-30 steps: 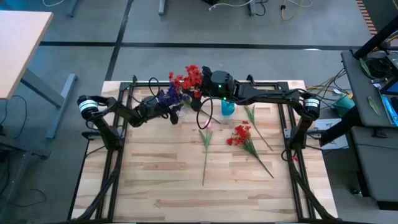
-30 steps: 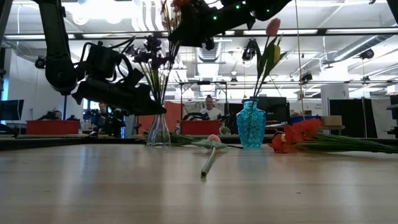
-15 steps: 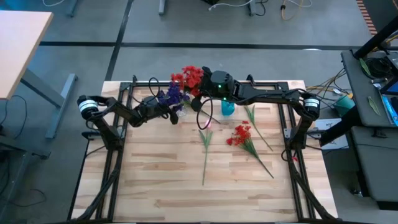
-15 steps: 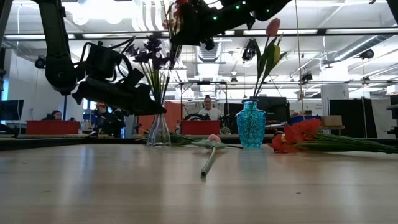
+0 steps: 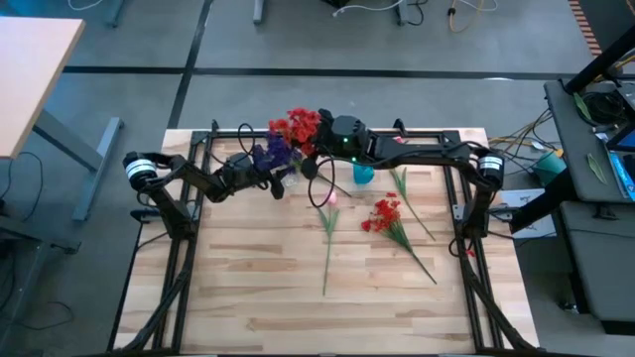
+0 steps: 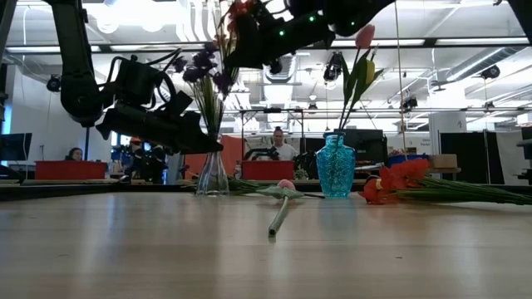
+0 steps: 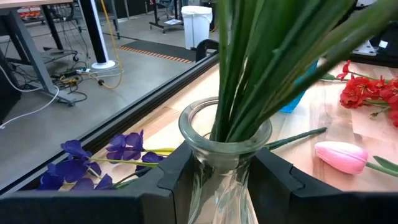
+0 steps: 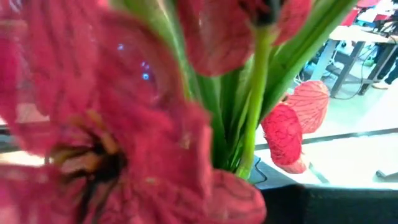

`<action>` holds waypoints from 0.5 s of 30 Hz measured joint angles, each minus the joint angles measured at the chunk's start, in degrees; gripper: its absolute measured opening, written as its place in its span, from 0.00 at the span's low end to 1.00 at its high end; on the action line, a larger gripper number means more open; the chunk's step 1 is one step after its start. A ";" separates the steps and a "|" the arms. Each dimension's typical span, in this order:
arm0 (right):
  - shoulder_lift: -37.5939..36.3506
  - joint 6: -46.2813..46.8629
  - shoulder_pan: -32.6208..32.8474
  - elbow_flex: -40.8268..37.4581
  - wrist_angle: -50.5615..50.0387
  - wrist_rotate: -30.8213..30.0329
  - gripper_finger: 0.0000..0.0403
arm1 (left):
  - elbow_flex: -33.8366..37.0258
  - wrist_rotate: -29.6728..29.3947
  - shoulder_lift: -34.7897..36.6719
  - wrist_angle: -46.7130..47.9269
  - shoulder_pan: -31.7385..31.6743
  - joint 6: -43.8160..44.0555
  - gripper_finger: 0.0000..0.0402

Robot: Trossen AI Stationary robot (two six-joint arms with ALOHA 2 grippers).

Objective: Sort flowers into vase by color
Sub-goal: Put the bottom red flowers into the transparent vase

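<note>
Red flower cluster (image 5: pixel 298 123) is up in the air at the table's far edge, over the clear glass vase (image 6: pixel 212 176), carried by the right gripper (image 5: pixel 319 142). Right wrist view fills with red petals (image 8: pixel 93 124) and green stems right at the camera; the gripper is shut, holding the thin stems.

Clear vase already has purple flowers (image 5: pixel 270 154) in it. Left wrist view shows what the others hide: the left gripper (image 7: pixel 221 177) has both fingers (image 7: pixel 177 174) pressed against the vase neck (image 7: pixel 224 134), clamped on the glass, green stems rising from the mouth. It also shows a purple sprig (image 7: pixel 99 158) lying flat on the table beside the vase, and a pink tulip bud (image 7: pixel 341 155) lying flat nearby.

Low view shows heights: blue vase (image 6: pixel 336 174) standing upright right of the clear one, with a pink tulip sticking up from it.

High view shows loose ones on the wood table (image 5: pixel 248 288): a pink tulip stem (image 5: pixel 327 243) near centre, a red cluster (image 5: pixel 387 216) to its right, one green stem (image 5: pixel 407 193) by the blue vase.
</note>
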State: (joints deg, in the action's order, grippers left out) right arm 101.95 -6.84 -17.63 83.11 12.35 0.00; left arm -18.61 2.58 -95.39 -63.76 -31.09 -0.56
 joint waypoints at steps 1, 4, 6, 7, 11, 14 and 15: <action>0.46 0.05 -0.01 0.00 0.31 0.01 0.04 | 0.00 0.04 0.00 0.05 0.02 0.00 0.27; 1.83 0.12 -0.02 0.00 0.41 -0.02 0.04 | -0.02 0.88 0.00 0.14 0.02 -0.31 0.27; 2.66 0.21 -0.02 0.01 0.39 -0.01 0.04 | -0.02 1.48 0.01 0.16 0.04 -0.44 0.27; 3.20 0.21 -0.02 0.14 0.41 -0.01 0.04 | -0.02 1.54 0.02 0.19 0.05 -0.44 0.27; 5.18 0.23 -0.02 0.92 0.62 0.03 0.04 | -0.02 1.52 0.00 0.19 0.02 -0.42 0.27; 6.19 0.06 -0.02 0.94 1.06 0.02 0.04 | -0.02 1.50 0.00 0.23 0.02 -0.42 0.27; 6.44 0.25 -0.02 0.94 1.02 0.01 0.04 | -0.02 1.50 0.00 0.23 0.02 -0.42 0.27</action>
State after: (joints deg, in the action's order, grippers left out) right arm 108.39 -6.59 -17.65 84.05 13.37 0.01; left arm -18.63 4.08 -95.39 -63.53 -31.07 -0.97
